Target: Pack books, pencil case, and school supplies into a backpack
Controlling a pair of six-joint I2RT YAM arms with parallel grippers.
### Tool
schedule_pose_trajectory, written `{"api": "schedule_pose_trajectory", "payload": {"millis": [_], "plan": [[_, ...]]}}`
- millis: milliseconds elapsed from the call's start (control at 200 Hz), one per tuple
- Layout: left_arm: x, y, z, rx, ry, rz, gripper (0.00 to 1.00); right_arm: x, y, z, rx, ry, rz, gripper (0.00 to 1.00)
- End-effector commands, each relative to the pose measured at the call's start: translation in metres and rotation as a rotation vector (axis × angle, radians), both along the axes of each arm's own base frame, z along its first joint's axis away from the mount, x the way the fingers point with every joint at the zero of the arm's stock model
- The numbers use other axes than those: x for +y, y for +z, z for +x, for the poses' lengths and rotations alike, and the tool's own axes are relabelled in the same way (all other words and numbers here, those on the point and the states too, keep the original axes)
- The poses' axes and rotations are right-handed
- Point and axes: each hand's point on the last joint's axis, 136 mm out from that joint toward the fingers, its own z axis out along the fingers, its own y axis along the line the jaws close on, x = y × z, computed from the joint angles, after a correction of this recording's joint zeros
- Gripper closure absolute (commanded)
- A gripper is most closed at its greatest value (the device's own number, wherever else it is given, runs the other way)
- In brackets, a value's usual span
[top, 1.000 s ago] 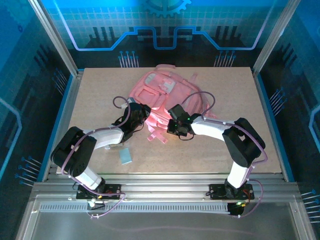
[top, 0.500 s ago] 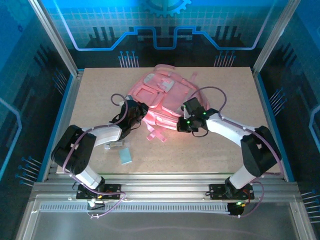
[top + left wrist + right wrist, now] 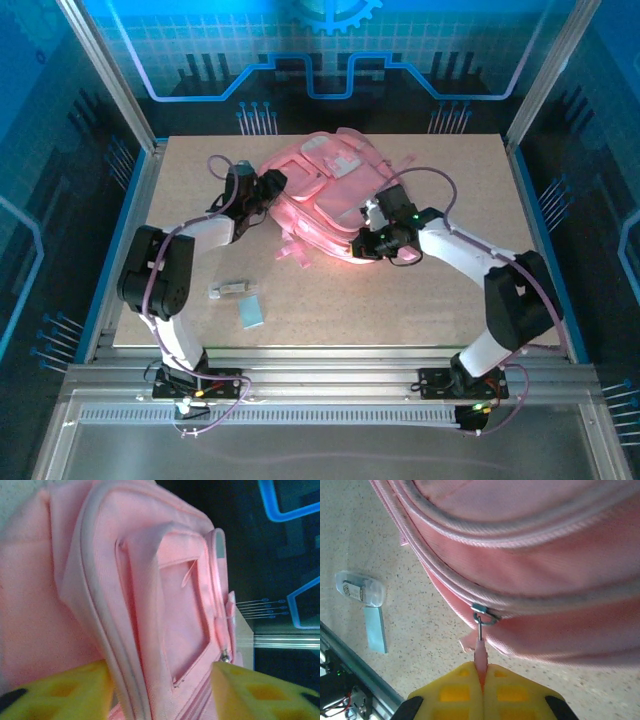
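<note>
Pink backpack laid toward 12 o'clock of table, zip pull pinched in closed right gripper at its 5 o'clock edge, left gripper held open at its 9 o'clock, pale blue rectangle lying at 7 o'clock.

Large pink fabric backpack: one.
Pale blue flat rectangle: one.
Small translucent packet with a dark label: one.
White-and-black robot arms: two, the left arm and the right arm.
Grippers: two, the left gripper and the right gripper.
Yellow finger pads: four, two on the left gripper and two on the right gripper.
Zip pulls: two, a pink zip pull tab on a metal ring and a thin pink pocket pull.
Metal zip sliders: two, one in the right wrist view, one in the left wrist view.
Loose pink strap ends: at least two; the exact number cannot be told.
Speckled beige tabletop: one.
</note>
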Motion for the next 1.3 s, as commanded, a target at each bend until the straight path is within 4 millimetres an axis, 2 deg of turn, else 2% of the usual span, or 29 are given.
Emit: {"api": "schedule_pose_trajectory", "payload": {"millis": [0, 125, 255, 330, 485, 645, 695, 745, 860, 960, 1086, 1196, 1296], "plan": [[-0.016, 0.022, -0.03, 0.003, -0.076, -0.037, 0.41, 0.027, 0.011, 0.0, 0.036, 0.069, 0.083, 1.0], [-0.035, 0.027, -0.067, 0.008, -0.096, -0.065, 0.39, 0.037, 0.014, 0.005, 0.025, 0.099, 0.073, 1.0], [-0.083, 0.024, -0.103, 0.023, -0.177, -0.086, 0.38, 0.032, 0.017, 0.002, 0.005, 0.1, 0.056, 1.0], [-0.099, 0.01, -0.118, 0.06, -0.174, -0.097, 0.35, 0.033, 0.021, -0.002, 0.0, 0.108, 0.066, 1.0], [-0.121, -0.02, -0.127, 0.122, -0.132, -0.182, 0.32, 0.019, 0.023, -0.009, -0.027, 0.115, 0.012, 1.0], [-0.143, -0.034, -0.123, 0.137, -0.127, -0.184, 0.35, 0.006, 0.029, -0.018, -0.049, 0.123, -0.017, 1.0], [-0.146, -0.036, -0.118, 0.126, -0.122, -0.174, 0.4, 0.005, 0.029, -0.021, -0.05, 0.131, -0.014, 1.0], [-0.148, -0.04, -0.112, 0.122, -0.113, -0.169, 0.49, 0.004, 0.027, -0.023, -0.041, 0.137, -0.01, 1.0], [-0.149, -0.044, -0.102, 0.098, -0.096, -0.155, 0.78, 0.002, 0.02, -0.031, 0.0, 0.156, -0.004, 1.0], [-0.146, -0.045, -0.1, 0.088, -0.094, -0.125, 1.0, -0.009, 0.014, -0.036, 0.023, 0.16, -0.028, 1.0], [-0.136, -0.041, -0.102, 0.081, -0.084, -0.105, 1.0, -0.035, 0.005, -0.034, 0.036, 0.12, -0.077, 1.0], [-0.127, -0.04, -0.107, 0.09, -0.089, -0.086, 1.0, -0.065, -0.001, -0.022, 0.026, 0.048, -0.147, 1.0], [-0.121, -0.04, -0.114, 0.1, -0.108, -0.082, 1.0, -0.085, -0.001, -0.009, 0.009, -0.021, -0.184, 1.0]]}}
